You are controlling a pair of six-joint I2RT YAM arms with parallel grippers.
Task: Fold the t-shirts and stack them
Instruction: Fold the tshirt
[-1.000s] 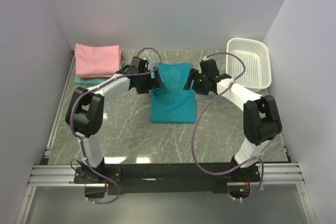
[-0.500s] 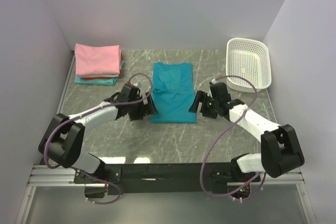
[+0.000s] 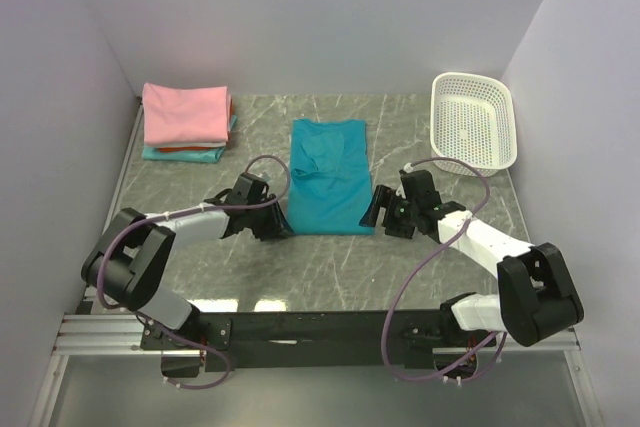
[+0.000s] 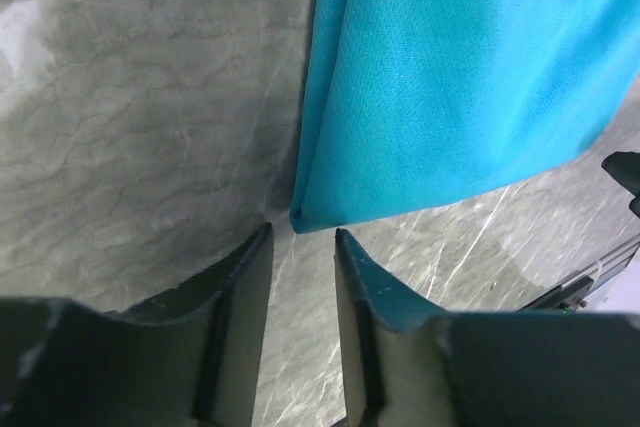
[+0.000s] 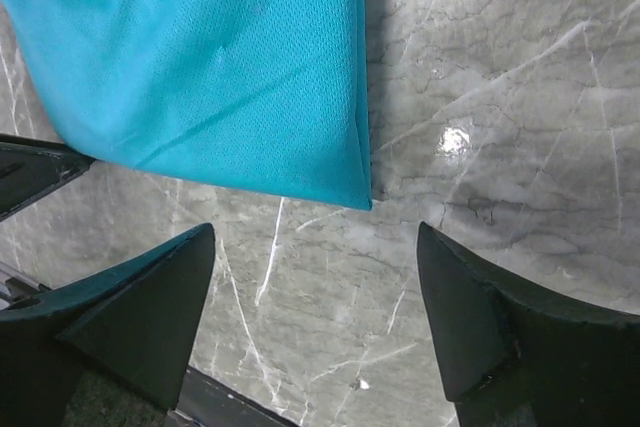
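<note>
Teal-blue t-shirt lies folded lengthwise, flat at mid-surface. At its 7 o'clock corner: left end effector, fingers narrowly parted, gripping nothing. At its 5 o'clock corner: right end effector, spread wide, empty. Pink-topped t-shirt stack sits at 10 o'clock.

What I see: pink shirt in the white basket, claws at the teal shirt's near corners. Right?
No: the top view shows the pink shirt atop the far-left stack. Left gripper and right gripper are at the near corners of the teal shirt.
</note>
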